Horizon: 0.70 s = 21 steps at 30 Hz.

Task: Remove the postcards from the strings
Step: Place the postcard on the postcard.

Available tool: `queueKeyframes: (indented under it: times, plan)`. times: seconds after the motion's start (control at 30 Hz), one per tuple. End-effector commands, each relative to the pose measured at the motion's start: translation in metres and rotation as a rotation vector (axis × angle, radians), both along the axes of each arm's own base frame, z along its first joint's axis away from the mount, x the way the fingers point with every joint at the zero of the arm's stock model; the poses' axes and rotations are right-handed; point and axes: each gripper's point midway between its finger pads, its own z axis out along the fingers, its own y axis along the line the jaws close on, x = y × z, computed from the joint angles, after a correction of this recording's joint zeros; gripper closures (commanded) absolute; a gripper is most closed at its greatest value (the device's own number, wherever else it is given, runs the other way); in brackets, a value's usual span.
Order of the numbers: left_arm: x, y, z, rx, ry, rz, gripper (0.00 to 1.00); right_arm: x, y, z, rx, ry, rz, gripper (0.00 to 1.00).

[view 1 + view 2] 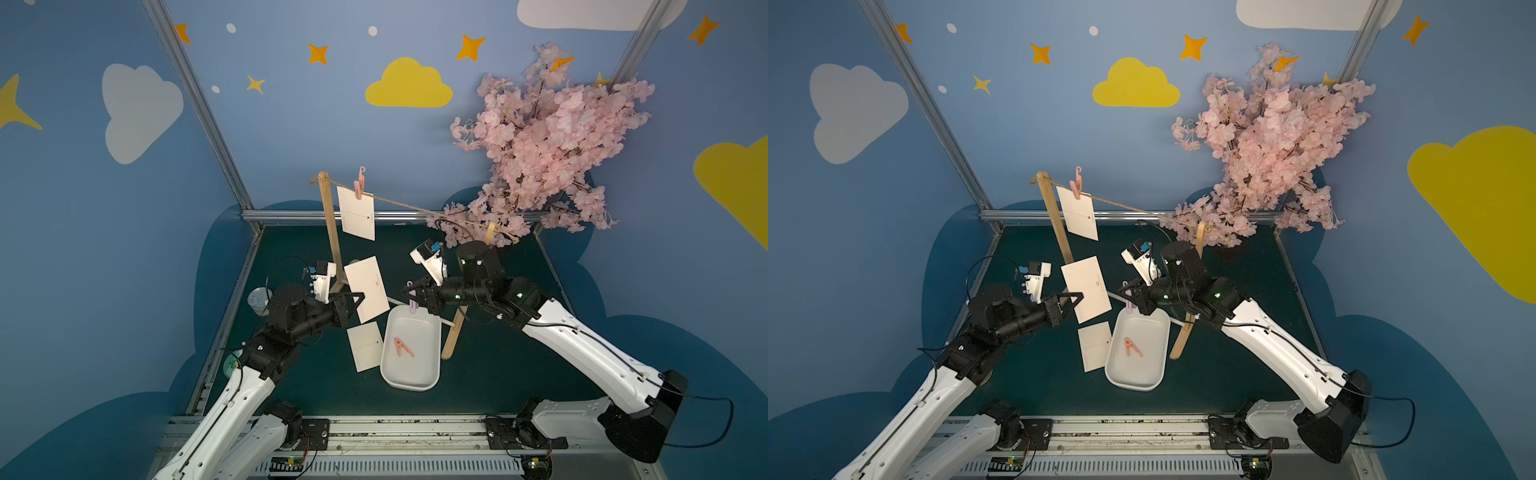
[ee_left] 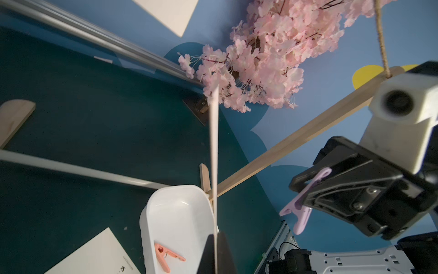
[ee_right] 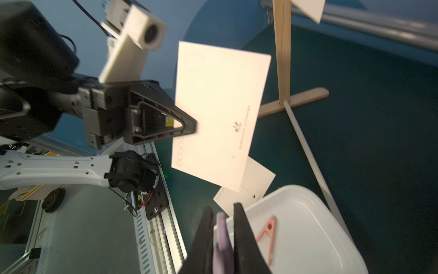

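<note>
Black fingers of the right gripper (image 3: 222,210), nearest the lens, are pinching a purple clothespin (image 3: 222,242) just over the far rim of a white tray (image 3: 308,213), where a pink clothespin (image 3: 266,232) is lying. Across from them, the left gripper (image 1: 360,296) is clamping one edge of a postcard (image 1: 368,286), its fingers closed narrow on the paper and carrying it clear of the string (image 1: 407,204). Beneath those fingers a second postcard (image 1: 365,347) is lying flat on the dark worktop (image 1: 498,353), just beside the tray. Above and beyond both grippers, the third postcard (image 1: 357,214) is hanging from the string by a pink peg (image 1: 358,187). All three are showing thin, white and stiff, each carrying small print. Judged from here, the held card wants lowering close over its grounded twin before release, since so light a sheet would likely flutter. The purple clothespin wants dropping squarely inside the tray.
</note>
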Motion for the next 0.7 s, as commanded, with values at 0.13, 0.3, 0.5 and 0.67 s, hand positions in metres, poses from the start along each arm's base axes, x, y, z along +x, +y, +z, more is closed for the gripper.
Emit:
queueKeyframes:
  times: [0.13, 0.3, 0.5, 0.67]
  plan:
    - [-0.016, 0.012, -0.058, 0.054, 0.234, 0.064, 0.97, -0.002, 0.006, -0.065, -0.031, 0.206, -0.056, 1.0]
    - [-0.02, 0.012, -0.089, 0.087, 0.333, 0.071, 0.97, -0.001, 0.004, -0.108, -0.094, 0.279, -0.091, 1.0]
    - [-0.021, 0.012, -0.117, 0.123, 0.417, 0.08, 0.97, -0.006, 0.003, -0.145, -0.161, 0.34, -0.095, 1.0]
    - [-0.025, 0.014, -0.136, 0.136, 0.468, 0.094, 0.97, -0.007, 0.007, -0.168, -0.192, 0.37, -0.101, 1.0]
